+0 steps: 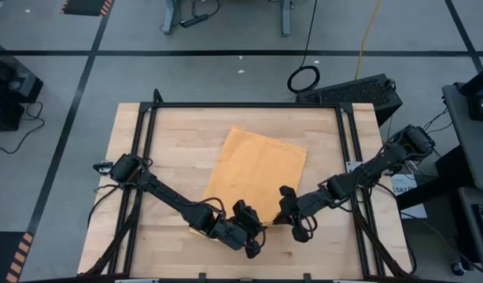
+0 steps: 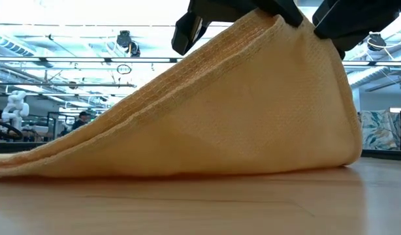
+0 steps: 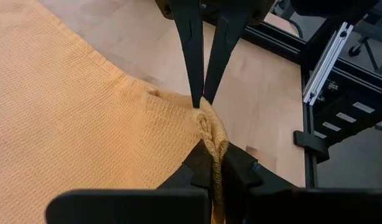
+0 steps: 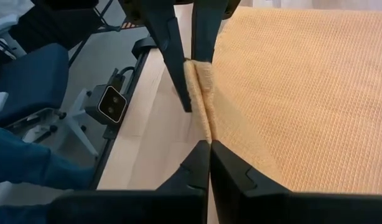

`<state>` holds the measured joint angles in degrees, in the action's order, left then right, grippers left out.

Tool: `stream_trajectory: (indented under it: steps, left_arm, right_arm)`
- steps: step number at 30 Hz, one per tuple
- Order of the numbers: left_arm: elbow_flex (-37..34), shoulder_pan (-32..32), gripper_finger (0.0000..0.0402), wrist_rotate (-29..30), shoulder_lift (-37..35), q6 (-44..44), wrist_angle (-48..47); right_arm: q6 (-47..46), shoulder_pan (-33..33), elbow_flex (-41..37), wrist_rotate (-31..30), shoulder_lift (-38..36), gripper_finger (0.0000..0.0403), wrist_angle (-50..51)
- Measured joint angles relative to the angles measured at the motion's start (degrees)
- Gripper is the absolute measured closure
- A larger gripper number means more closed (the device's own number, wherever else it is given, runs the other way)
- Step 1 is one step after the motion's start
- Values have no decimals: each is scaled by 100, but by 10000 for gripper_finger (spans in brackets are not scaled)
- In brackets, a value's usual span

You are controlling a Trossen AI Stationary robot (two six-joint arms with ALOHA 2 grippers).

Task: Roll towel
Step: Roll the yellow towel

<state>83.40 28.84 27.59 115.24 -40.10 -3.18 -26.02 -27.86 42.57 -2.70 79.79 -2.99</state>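
The towel (image 1: 256, 171) lies on the table (image 1: 163, 157), about midway across it and reaching toward the near edge. At the towel's near edge the two grippers meet — the left gripper (image 1: 249, 229) on the left of that edge, the right gripper (image 1: 284, 209) just to its right — both pinching the edge, raised off the table.

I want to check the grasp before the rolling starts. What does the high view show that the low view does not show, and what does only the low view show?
Only the high view shows the whole towel lying mostly flat on the wooden table, with the left gripper and right gripper meeting at its near edge. Only the low view shows that edge lifted into a peak, the cloth sloping down to the tabletop, and a person far behind. Both show the towel pinched by two shut grippers.
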Motion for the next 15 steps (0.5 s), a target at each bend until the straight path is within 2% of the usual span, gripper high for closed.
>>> stream_trajectory:
  steps: [15]
  left_arm:
    - [-2,-66,386,109,0,-10,14]
  right_arm:
    - [-37,0,0,114,0,403,130]
